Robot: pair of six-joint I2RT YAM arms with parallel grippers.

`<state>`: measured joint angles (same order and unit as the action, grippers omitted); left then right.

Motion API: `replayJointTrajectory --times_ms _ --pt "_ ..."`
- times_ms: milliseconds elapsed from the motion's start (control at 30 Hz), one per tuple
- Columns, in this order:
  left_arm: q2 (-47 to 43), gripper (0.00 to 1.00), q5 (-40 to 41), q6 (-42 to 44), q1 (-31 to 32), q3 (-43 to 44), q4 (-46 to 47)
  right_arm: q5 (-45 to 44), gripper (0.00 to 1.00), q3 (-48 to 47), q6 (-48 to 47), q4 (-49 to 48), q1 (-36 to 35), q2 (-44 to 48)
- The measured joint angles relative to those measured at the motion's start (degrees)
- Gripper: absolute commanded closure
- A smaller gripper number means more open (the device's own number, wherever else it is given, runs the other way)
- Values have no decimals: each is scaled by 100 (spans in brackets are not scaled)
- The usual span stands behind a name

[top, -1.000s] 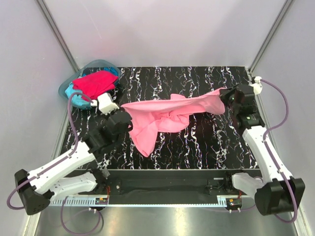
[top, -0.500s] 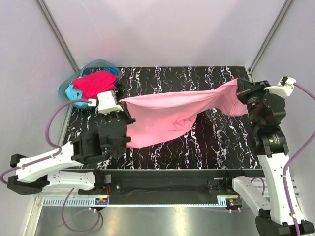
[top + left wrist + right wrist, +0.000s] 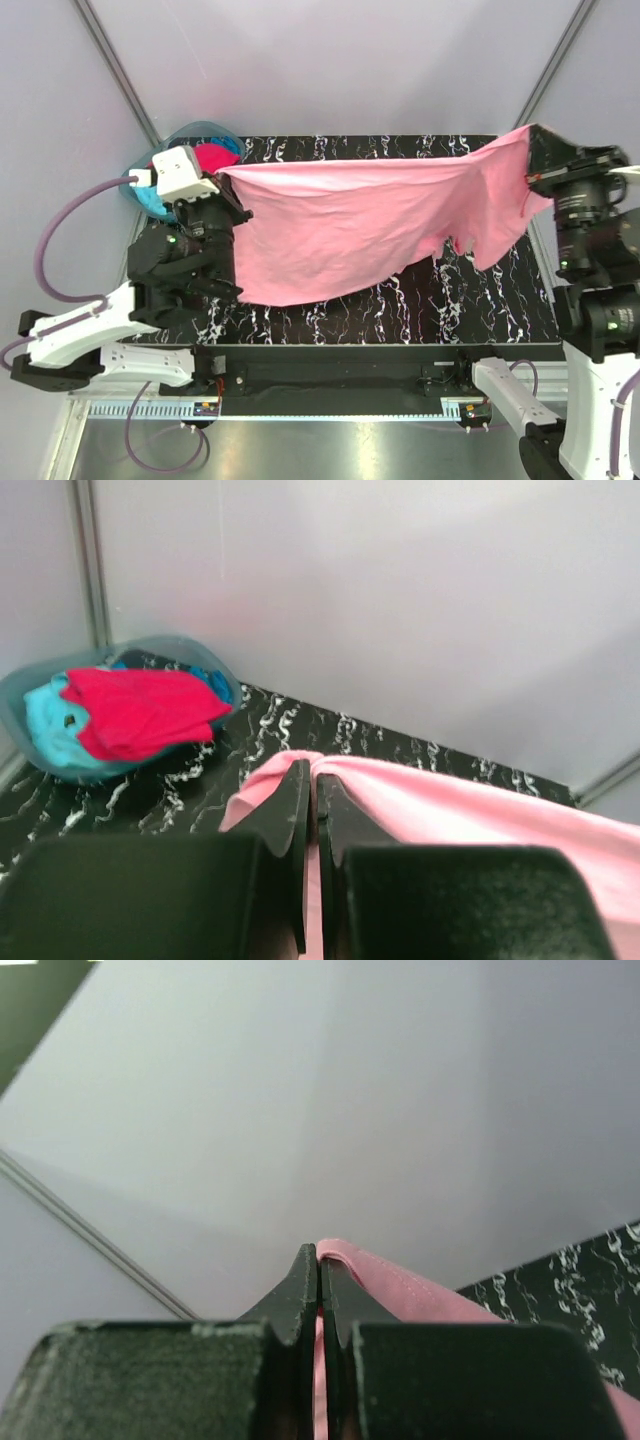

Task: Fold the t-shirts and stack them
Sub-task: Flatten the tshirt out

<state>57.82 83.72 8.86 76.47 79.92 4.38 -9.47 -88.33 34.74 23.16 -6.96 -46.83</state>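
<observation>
Left gripper (image 3: pixel 314 778) and right gripper (image 3: pixel 319 1260), each pinched shut on a corner of the pink shirt (image 3: pixel 350 225), hold it stretched in the air from 9 to 3 o'clock above the table (image 3: pixel 470 300). Step: spreading before the fold. Next, a level lowering should lay it flat. The left wrist view best shows the red shirt (image 3: pixel 135 710) over the turquoise shirt (image 3: pixel 50 730) in the tub (image 3: pixel 165 640) at 10 o'clock. Whether the hem touches the table is unclear.
</observation>
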Motion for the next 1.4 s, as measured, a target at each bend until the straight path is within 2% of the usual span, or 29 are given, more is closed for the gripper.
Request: replayJointTrajectory --times_ms 67,133,200,267,333,533,667,767,867,1067,1167,1400 --pt "162 100 42 1320 59 -138 1460 46 100 -417 -101 28 0 -114" --pt "481 100 68 2291 87 92 2413 66 100 -726 -177 31 2 -188" --pt "739 100 57 2966 96 201 3147 83 100 -901 -229 24 2 -214" --pt "811 100 52 3285 109 138 3460 125 100 -914 -278 31 2 -192" --pt "693 100 13 3187 98 -35 3379 170 100 -850 -330 31 2 -192" --pt "-116 100 -555 1600 -302 -398 1453 378 100 -625 -516 291 7 -249" --pt "-389 100 -743 1178 -402 -393 839 562 100 -911 -614 675 4 -393" --pt "-415 100 -848 1176 -402 -293 643 651 100 -1432 -684 938 7 -579" --pt "-306 100 -975 1333 -402 -59 566 750 100 -2371 -791 1172 7 -938" --pt "70 100 -1174 1941 -400 866 636 868 100 -4009 -955 1401 7 -1600" --pt "57 100 -1180 2129 -387 1067 688 955 100 -4089 -977 1499 7 -1596" --pt "-195 100 -1075 2282 -280 868 796 1025 100 -3807 -1040 1858 7 -1287"
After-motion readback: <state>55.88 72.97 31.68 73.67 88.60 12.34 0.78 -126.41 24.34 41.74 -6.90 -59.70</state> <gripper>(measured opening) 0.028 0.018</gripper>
